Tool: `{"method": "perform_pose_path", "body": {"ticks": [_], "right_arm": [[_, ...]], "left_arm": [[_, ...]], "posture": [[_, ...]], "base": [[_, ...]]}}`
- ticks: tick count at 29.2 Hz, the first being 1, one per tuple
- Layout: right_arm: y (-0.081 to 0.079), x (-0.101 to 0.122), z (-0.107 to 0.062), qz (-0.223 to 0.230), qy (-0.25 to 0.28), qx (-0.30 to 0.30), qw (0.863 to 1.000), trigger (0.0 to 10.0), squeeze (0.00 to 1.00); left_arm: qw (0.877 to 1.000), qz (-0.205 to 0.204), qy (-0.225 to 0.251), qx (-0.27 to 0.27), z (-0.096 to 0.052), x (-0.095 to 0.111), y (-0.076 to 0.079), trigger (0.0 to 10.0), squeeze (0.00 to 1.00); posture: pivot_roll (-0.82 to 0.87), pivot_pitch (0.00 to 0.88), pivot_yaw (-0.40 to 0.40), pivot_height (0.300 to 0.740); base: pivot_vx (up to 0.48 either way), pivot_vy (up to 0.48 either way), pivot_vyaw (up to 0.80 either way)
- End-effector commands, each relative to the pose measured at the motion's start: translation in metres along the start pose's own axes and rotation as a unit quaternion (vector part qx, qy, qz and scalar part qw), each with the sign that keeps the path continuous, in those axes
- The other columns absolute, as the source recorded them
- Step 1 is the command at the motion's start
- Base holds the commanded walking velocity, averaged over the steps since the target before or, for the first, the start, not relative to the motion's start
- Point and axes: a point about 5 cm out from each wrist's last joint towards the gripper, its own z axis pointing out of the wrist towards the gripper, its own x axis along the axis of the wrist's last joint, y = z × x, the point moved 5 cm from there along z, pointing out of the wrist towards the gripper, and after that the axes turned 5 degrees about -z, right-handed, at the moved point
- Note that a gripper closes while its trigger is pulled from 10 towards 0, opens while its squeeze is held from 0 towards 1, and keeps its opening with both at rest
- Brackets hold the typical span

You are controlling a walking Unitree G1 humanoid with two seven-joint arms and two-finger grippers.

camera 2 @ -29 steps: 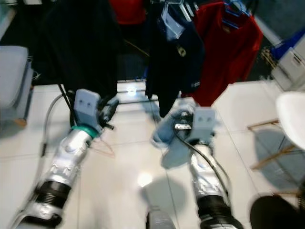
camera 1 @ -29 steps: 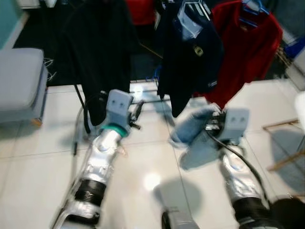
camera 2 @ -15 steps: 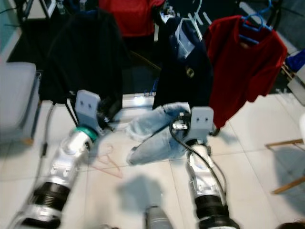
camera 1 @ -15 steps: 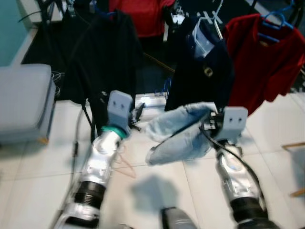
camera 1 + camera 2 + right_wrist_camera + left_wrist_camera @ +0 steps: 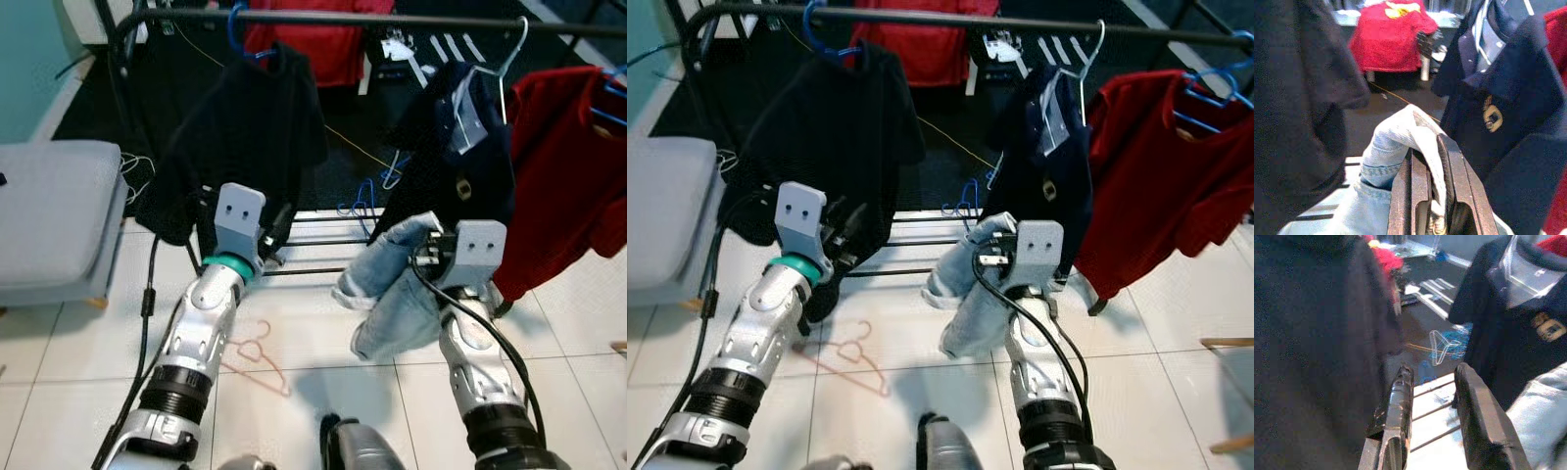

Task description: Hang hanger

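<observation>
A pink wire hanger (image 5: 257, 354) lies flat on the white tile floor between my arms. Overhead runs a black clothes rail (image 5: 392, 18); it carries a black shirt (image 5: 245, 137) on a blue hanger, a navy jacket (image 5: 456, 147) on a white hanger, and a red shirt (image 5: 578, 166). My right gripper (image 5: 1431, 161) is shut on a fold of light blue jeans (image 5: 397, 284), which dangle in front of the navy jacket. My left gripper (image 5: 1431, 382) is open and holds nothing, raised close beside the black shirt's lower edge.
A grey cushioned seat (image 5: 54, 215) stands at the left. The rack's low black bars (image 5: 313, 245) cross the floor ahead, with cables (image 5: 362, 191) on the dark mat behind. More red cloth (image 5: 313, 44) hangs farther back.
The camera has tilted up, bringing the rail into view. The jeans, swung out to the left half a second ago, now hang straight down from my right gripper. The left gripper stays open.
</observation>
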Motion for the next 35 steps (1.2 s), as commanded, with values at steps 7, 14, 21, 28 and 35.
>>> {"method": "perform_pose_path", "body": {"ticks": [7, 14, 21, 28, 35], "right_arm": [[-0.008, 0.011, 0.002, 0.000, 0.023, 0.019, 1.000, 10.0, 0.00], [-0.018, 0.020, 0.001, -0.017, 0.043, 0.045, 0.998, 10.0, 0.00], [-0.021, 0.027, 0.003, -0.020, 0.054, 0.052, 0.997, 10.0, 0.00], [-0.021, 0.027, 0.002, -0.020, 0.054, 0.053, 0.997, 10.0, 0.00], [-0.033, 0.042, 0.002, -0.030, 0.078, 0.082, 0.993, 10.0, 0.00]], "left_arm": [[1.000, 0.019, -0.020, 0.008, -0.007, -0.012, -0.006, 10.0, 0.00], [0.998, 0.040, -0.032, -0.024, -0.021, -0.023, 0.007, 10.0, 0.00], [0.998, 0.046, -0.035, -0.033, -0.026, -0.028, 0.015, 10.0, 0.00], [0.998, 0.046, -0.036, -0.027, -0.026, -0.028, 0.014, 10.0, 0.00], [0.995, 0.086, -0.039, -0.024, -0.025, -0.017, 0.003, 10.0, 0.00]], "posture": [[-0.07, 0.043, 0.032, 0.740], [-0.06, 0.050, 0.028, 0.740], [-0.06, 0.054, 0.027, 0.740], [-0.06, 0.056, 0.028, 0.740], [-0.07, 0.062, 0.034, 0.740]], "base": [[0.264, 0.000, 0.00], [0.000, 0.000, 0.00], [0.000, 0.000, 0.00], [0.000, 0.000, 0.00], [0.000, 0.000, 0.00]]}}
